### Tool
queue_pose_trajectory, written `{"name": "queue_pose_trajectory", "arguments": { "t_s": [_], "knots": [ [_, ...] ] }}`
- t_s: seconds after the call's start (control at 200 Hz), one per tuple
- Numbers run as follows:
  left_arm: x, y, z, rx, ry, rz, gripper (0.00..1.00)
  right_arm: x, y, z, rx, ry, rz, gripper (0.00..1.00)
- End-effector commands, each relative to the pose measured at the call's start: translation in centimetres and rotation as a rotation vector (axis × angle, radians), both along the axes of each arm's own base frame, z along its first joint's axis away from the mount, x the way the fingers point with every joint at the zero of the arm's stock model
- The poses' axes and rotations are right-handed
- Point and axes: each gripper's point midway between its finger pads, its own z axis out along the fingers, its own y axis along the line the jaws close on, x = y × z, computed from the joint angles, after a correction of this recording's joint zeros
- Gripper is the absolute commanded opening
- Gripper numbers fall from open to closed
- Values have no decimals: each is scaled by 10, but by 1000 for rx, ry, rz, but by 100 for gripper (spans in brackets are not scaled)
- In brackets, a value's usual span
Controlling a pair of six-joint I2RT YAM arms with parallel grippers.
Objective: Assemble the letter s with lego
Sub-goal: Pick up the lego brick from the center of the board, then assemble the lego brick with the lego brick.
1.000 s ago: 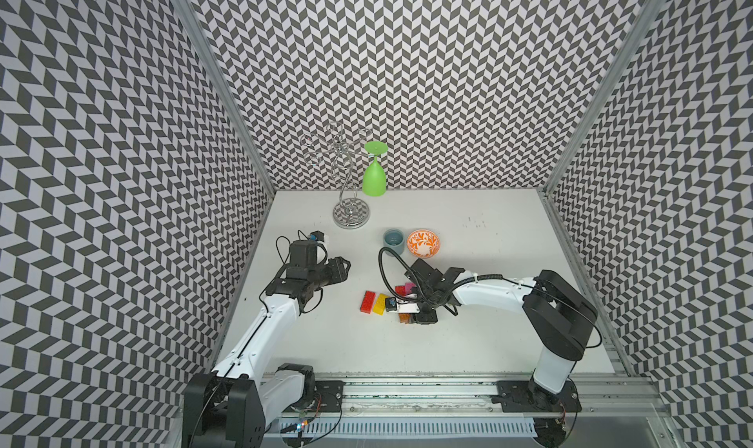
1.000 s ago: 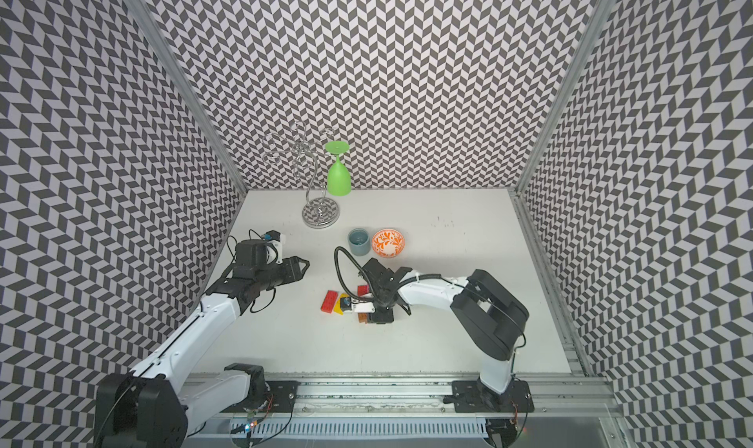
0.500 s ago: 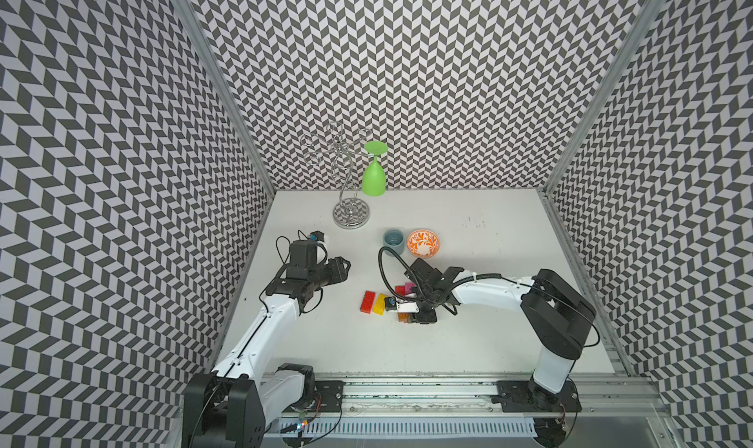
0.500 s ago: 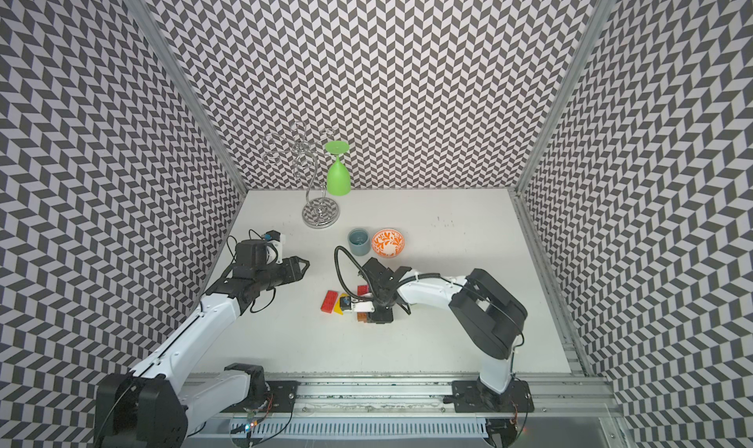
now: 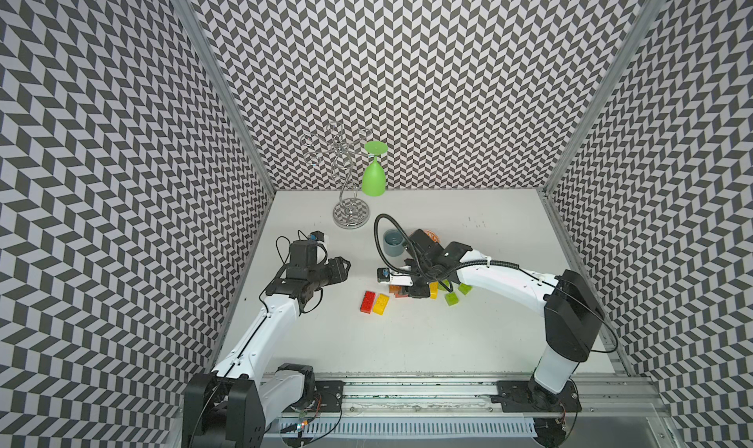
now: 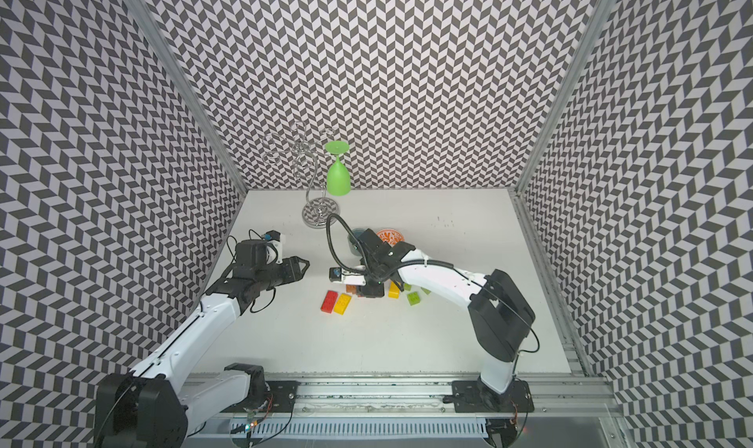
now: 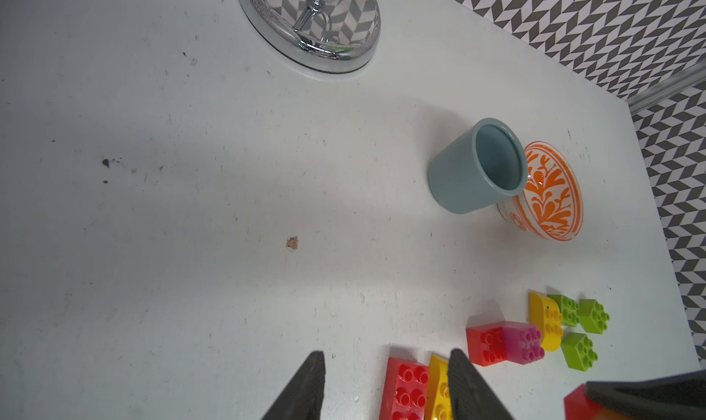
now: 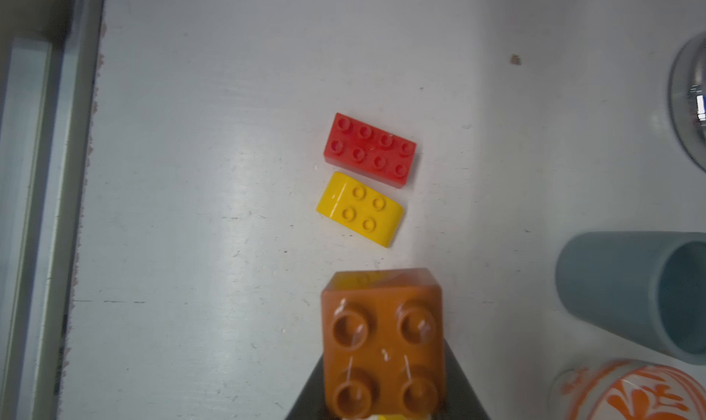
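Note:
My right gripper (image 8: 384, 357) is shut on a square orange-brown lego brick (image 8: 382, 341), studs facing the wrist camera; in both top views it hangs low over the brick cluster (image 5: 415, 293) (image 6: 371, 290). A red two-by-four brick (image 5: 368, 302) and a yellow brick (image 5: 381, 304) lie side by side just to its left. A joined red and pink pair (image 7: 504, 343), another yellow brick (image 7: 548, 324) and three lime green bricks (image 7: 580, 351) lie under and beside the right arm. My left gripper (image 5: 344, 269) (image 7: 386, 364) is open and empty, left of the bricks.
A blue-grey cup (image 5: 393, 242) and the orange-patterned bowl (image 6: 390, 236) stand just behind the right gripper. A chrome glass rack (image 5: 351, 214) with a green glass (image 5: 374, 179) is at the back. Patterned walls close three sides; a metal rail runs along the front.
My right gripper has closed on the orange-brown brick and risen a little with it. The left arm has not moved.

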Motion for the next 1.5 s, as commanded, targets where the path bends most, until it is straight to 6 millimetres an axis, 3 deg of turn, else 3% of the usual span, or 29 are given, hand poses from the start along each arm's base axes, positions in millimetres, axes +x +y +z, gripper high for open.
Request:
{"name": "queue_pose_trajectory", "arguments": {
  "t_s": [0.0, 0.331, 0.701, 1.492],
  "knots": [
    [1, 1, 3, 5, -15, -2, 53, 15, -9, -5, -50, 13, -17, 3],
    [1, 1, 2, 5, -16, -2, 54, 27, -10, -31, -61, 66, -30, 0],
    [1, 1, 2, 2, -17, -4, 54, 20, -20, -58, -88, 117, -19, 0],
    [1, 1, 3, 3, -19, -1, 54, 16, -18, -78, -86, 153, 0, 0]
  ]
}}
